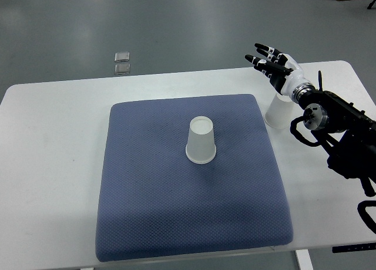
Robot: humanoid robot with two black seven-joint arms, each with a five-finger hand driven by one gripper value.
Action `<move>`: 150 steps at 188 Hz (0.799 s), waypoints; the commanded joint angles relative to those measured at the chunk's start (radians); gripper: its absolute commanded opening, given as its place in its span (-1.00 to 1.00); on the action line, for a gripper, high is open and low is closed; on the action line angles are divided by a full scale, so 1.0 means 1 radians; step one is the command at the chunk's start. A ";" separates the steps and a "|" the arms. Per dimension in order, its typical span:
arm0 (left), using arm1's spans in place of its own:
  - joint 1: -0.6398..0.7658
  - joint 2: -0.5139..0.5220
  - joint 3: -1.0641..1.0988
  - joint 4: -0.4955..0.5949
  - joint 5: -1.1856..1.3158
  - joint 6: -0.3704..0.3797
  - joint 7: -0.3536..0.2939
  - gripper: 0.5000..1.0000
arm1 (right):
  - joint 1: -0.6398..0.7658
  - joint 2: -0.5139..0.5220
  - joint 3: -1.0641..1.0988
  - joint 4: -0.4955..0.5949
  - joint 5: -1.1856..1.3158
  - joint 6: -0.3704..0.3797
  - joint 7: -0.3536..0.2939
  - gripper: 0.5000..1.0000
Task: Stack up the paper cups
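A white paper cup [201, 141] stands upside down near the middle of the blue mat [153, 199]. A second white cup [277, 111] stands on the white table just off the mat's right edge, partly hidden under my right wrist. My right hand [270, 60] hovers above and behind that cup, fingers spread and pointing left, holding nothing. My left arm does not show.
The white table [53, 164] bears the mat. Its far edge runs behind the mat, its right edge lies under my right arm [343, 132]. Two small metal plates [122, 62] lie on the grey floor beyond the table.
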 commanded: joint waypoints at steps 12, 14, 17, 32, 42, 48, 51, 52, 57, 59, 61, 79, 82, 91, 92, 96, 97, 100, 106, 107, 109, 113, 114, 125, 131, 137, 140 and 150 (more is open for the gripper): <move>0.000 0.000 0.002 -0.002 0.000 0.000 0.000 1.00 | 0.002 0.000 -0.001 -0.001 0.007 0.009 -0.002 0.66; 0.000 0.000 0.002 -0.002 0.000 0.000 0.000 1.00 | 0.002 0.000 -0.001 -0.001 0.007 0.009 -0.002 0.66; 0.000 0.000 0.000 -0.003 0.000 0.000 0.000 1.00 | 0.002 -0.002 -0.001 -0.001 0.007 0.009 -0.002 0.66; 0.000 0.000 0.000 -0.003 0.000 -0.002 0.000 1.00 | 0.002 -0.002 -0.001 -0.001 0.007 0.013 -0.002 0.66; 0.000 0.000 0.000 -0.003 0.002 -0.003 0.000 1.00 | 0.002 -0.005 -0.001 -0.001 0.007 0.017 -0.002 0.66; 0.000 0.000 0.002 -0.003 0.000 -0.003 0.000 1.00 | 0.000 -0.006 -0.003 -0.001 0.005 0.017 -0.002 0.66; 0.000 0.000 0.002 -0.005 0.000 -0.005 0.000 1.00 | 0.000 -0.006 -0.001 -0.001 0.005 0.018 -0.002 0.66; 0.000 0.000 0.002 -0.005 0.000 -0.005 0.000 1.00 | 0.000 -0.006 -0.001 -0.001 0.005 0.018 -0.002 0.66; 0.000 0.000 0.002 -0.005 0.000 -0.003 0.000 1.00 | 0.000 -0.006 -0.001 -0.001 0.005 0.017 -0.002 0.66; 0.000 0.000 0.002 -0.005 0.000 -0.005 0.000 1.00 | 0.002 -0.006 -0.001 -0.001 0.005 0.017 -0.002 0.66; 0.000 0.000 0.002 -0.005 0.000 -0.003 0.000 1.00 | 0.000 -0.006 -0.001 -0.001 0.005 0.017 0.000 0.66; 0.000 0.000 0.000 -0.002 0.000 -0.003 0.000 1.00 | 0.002 -0.008 -0.001 -0.001 0.005 0.017 0.000 0.65; 0.000 0.000 0.002 -0.002 0.000 -0.003 0.000 1.00 | 0.002 -0.008 0.000 -0.001 0.005 0.018 0.000 0.65; 0.000 0.000 0.000 -0.002 0.000 -0.003 0.000 1.00 | 0.002 -0.008 0.000 -0.001 0.005 0.018 0.000 0.65; 0.000 0.000 0.002 -0.002 0.000 -0.003 0.000 1.00 | 0.003 -0.008 0.000 -0.001 0.005 0.018 0.000 0.66; 0.000 0.000 0.000 -0.002 0.000 -0.003 0.000 1.00 | 0.003 -0.008 0.000 -0.001 0.005 0.020 0.000 0.65; 0.000 0.000 0.000 -0.002 0.000 -0.003 0.000 1.00 | 0.003 -0.008 0.000 -0.001 0.005 0.020 0.000 0.65; 0.000 0.000 0.002 -0.003 0.000 -0.003 0.000 1.00 | 0.003 -0.009 0.000 -0.001 0.005 0.020 0.000 0.65; 0.000 0.000 0.002 -0.003 0.000 -0.005 0.000 1.00 | 0.003 -0.008 0.000 -0.001 0.007 0.020 0.000 0.65; 0.000 0.000 0.002 -0.003 0.000 -0.005 0.000 1.00 | 0.003 -0.008 0.000 -0.001 0.007 0.020 0.000 0.65; -0.001 0.000 0.002 -0.003 0.000 -0.003 0.000 1.00 | 0.003 -0.009 0.000 -0.001 0.007 0.020 0.000 0.65; 0.000 0.000 0.002 -0.003 0.000 -0.003 0.000 1.00 | 0.002 -0.008 0.000 -0.001 0.009 0.020 0.000 0.65; 0.000 0.000 0.002 -0.003 0.000 -0.005 0.000 1.00 | 0.002 -0.008 0.002 0.000 0.009 0.020 0.000 0.65; 0.000 0.000 0.002 -0.003 0.000 -0.005 0.000 1.00 | 0.002 -0.008 0.002 -0.001 0.009 0.017 0.000 0.65; 0.000 0.000 0.002 -0.003 0.000 -0.003 0.000 1.00 | 0.002 -0.006 0.002 -0.001 0.009 0.017 0.000 0.65; 0.000 0.000 0.002 -0.003 0.000 -0.003 0.000 1.00 | 0.002 -0.005 0.002 -0.001 0.009 0.015 0.002 0.65; 0.000 0.000 0.002 -0.003 0.000 -0.003 0.000 1.00 | 0.002 -0.003 0.002 -0.001 0.009 0.013 0.002 0.65; 0.000 0.000 0.002 -0.003 0.000 -0.003 0.000 1.00 | 0.002 -0.002 0.002 0.000 0.009 0.012 0.002 0.65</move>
